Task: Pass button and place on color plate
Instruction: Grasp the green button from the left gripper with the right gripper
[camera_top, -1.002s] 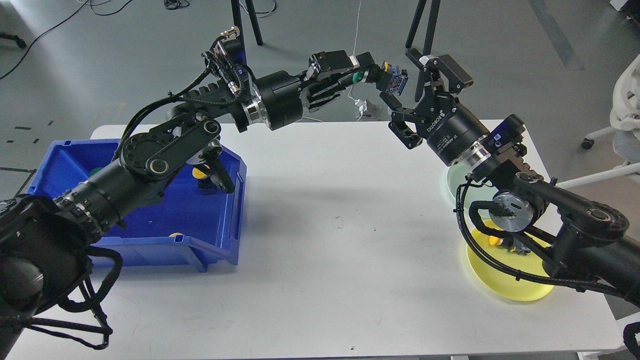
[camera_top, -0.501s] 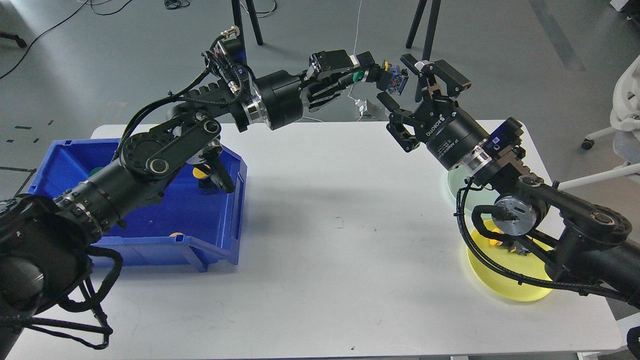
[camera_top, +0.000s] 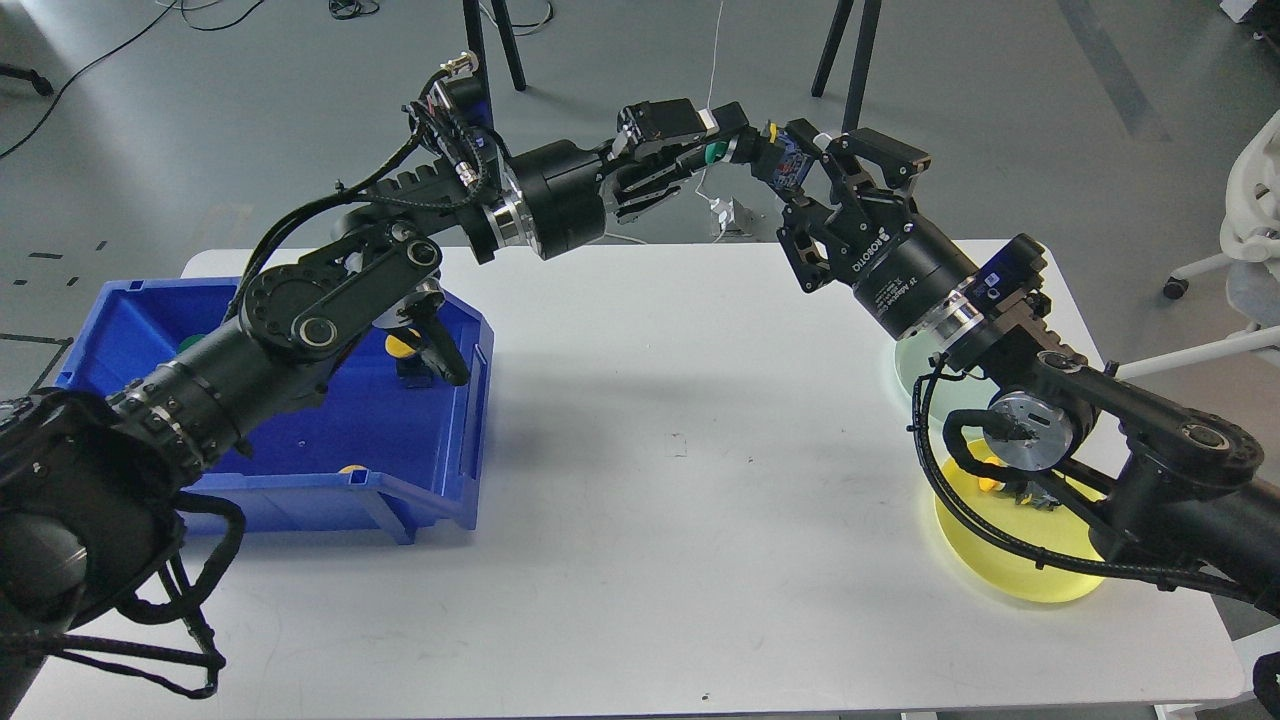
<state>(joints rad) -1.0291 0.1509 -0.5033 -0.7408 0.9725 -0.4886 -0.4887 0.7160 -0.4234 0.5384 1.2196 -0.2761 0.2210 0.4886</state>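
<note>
My left gripper (camera_top: 748, 148) is raised beyond the table's far edge and is shut on a small blue button module (camera_top: 788, 165) with a yellow tip, holding it out to the right. My right gripper (camera_top: 815, 185) is partly closed; its fingers straddle the module, one above and one below. I cannot tell whether they touch it. A yellow plate (camera_top: 1010, 570) lies at the front right, partly hidden under my right arm, with a yellow button (camera_top: 990, 480) on it. A pale green plate (camera_top: 908, 365) lies behind it.
A blue bin (camera_top: 300, 490) stands on the left of the white table (camera_top: 680, 520), with yellow buttons (camera_top: 400, 345) inside, partly hidden by my left arm. Tripod legs (camera_top: 850, 60) and cables are on the floor beyond the table.
My right gripper has partly closed, so its fingers now surround the module held by the left gripper. The left arm has hardly moved.
</note>
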